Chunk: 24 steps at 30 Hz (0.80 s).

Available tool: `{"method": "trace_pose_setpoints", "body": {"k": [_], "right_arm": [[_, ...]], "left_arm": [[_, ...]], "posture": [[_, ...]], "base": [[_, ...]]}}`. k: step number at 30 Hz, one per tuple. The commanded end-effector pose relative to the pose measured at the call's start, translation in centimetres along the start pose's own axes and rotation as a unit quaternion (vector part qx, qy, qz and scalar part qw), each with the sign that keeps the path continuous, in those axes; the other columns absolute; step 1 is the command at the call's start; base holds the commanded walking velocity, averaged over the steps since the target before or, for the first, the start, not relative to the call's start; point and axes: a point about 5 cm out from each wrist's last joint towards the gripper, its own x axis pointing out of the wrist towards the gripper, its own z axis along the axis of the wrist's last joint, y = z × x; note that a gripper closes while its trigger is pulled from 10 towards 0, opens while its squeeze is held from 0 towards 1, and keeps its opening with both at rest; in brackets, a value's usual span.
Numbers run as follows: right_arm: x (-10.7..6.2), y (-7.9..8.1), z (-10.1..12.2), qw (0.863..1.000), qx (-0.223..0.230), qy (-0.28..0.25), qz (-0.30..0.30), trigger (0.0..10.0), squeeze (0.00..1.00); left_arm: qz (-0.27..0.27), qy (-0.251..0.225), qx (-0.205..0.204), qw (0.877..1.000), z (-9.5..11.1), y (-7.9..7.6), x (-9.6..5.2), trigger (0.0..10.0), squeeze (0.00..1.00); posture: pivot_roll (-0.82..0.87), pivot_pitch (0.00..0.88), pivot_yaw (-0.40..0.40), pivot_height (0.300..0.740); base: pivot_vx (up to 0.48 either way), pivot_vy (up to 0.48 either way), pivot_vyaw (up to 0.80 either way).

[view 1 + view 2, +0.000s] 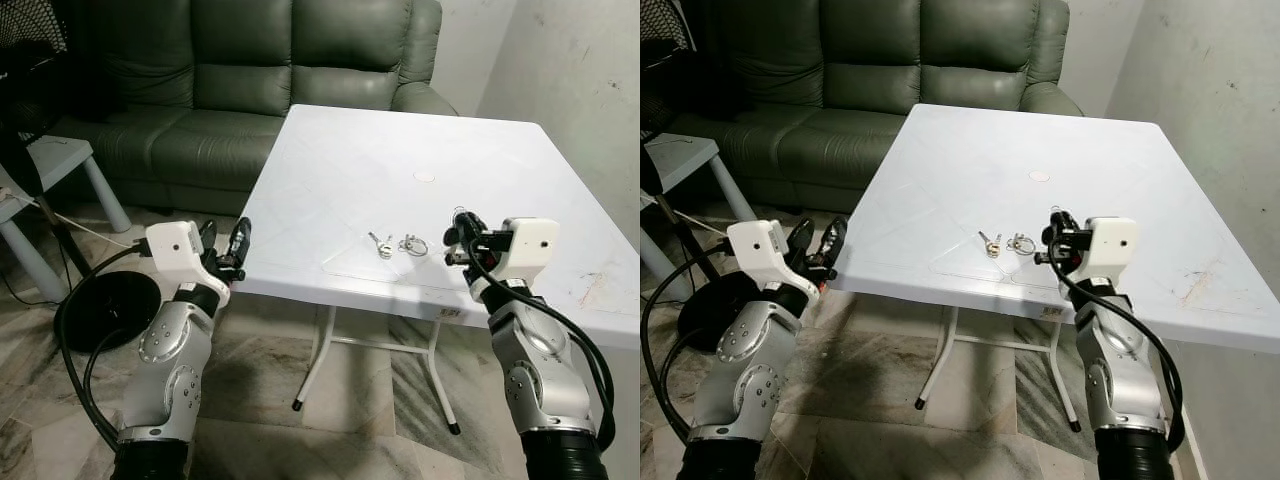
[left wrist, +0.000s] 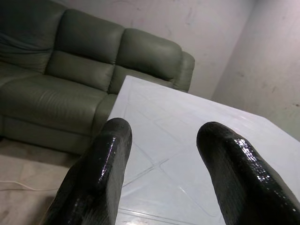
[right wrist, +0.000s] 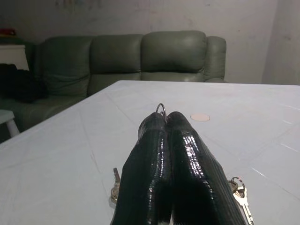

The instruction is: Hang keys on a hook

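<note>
Two small groups of keys lie near the front of the white table [image 1: 400, 140]: one key [image 1: 381, 243] and a ringed bunch [image 1: 414, 245]. My right gripper [image 1: 458, 238] hovers just right of them, low over the table top. Its fingers [image 3: 164, 154] are shut, and a thin metal ring [image 3: 161, 110] sticks out between the tips. In the right wrist view the keys [image 3: 114, 185] lie on the table on either side of the fingers. My left gripper [image 1: 225, 240] is open beside the table's front left corner, with nothing between its fingers [image 2: 103, 178].
A dark green sofa [image 1: 250, 70] stands behind the table. A small round disc [image 1: 424, 177] lies on the table top. A fan's black base [image 1: 105, 305] with cables and a small white side table [image 1: 60, 155] are on the left. A wall [image 1: 580, 80] closes the right.
</note>
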Motion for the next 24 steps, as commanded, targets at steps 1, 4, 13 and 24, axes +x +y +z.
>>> {"method": "trace_pose_setpoints", "body": {"k": [1, 4, 13, 24], "right_arm": [[0.2, 0.3, 0.1, 1.0, -0.007, -0.004, 0.005, 10.0, 0.0], [0.1, 0.6, -0.3, 1.0, -0.015, -0.003, 0.009, 10.0, 0.0], [-0.9, 1.0, -2.2, 1.0, -0.026, 0.011, 0.013, 10.0, 0.0], [-2.4, 1.0, -5.4, 0.998, -0.034, 0.051, 0.002, 10.0, 0.0]], "left_arm": [[-0.001, -0.005, 0.007, 1.0, 0.2, 0.0, 0.3, 10.0, 0.0], [-0.002, -0.006, 0.011, 1.0, 0.0, 0.1, 0.3, 10.0, 0.0], [-0.007, 0.003, 0.019, 1.0, -1.4, 0.1, 0.1, 10.0, 0.0], [0.004, 0.029, 0.024, 0.999, -4.2, 0.5, -0.7, 10.0, 0.0]], "posture": [[0.21, 0.0, -0.028, 0.74], [0.2, 0.0, -0.022, 0.74], [0.19, 0.0, -0.011, 0.74], [0.18, 0.0, -0.016, 0.74]], "base": [[0.0, 0.0, 0.0], [0.0, 0.0, 0.0], [0.0, 0.0, 0.0], [0.0, 0.0, 0.0]]}}
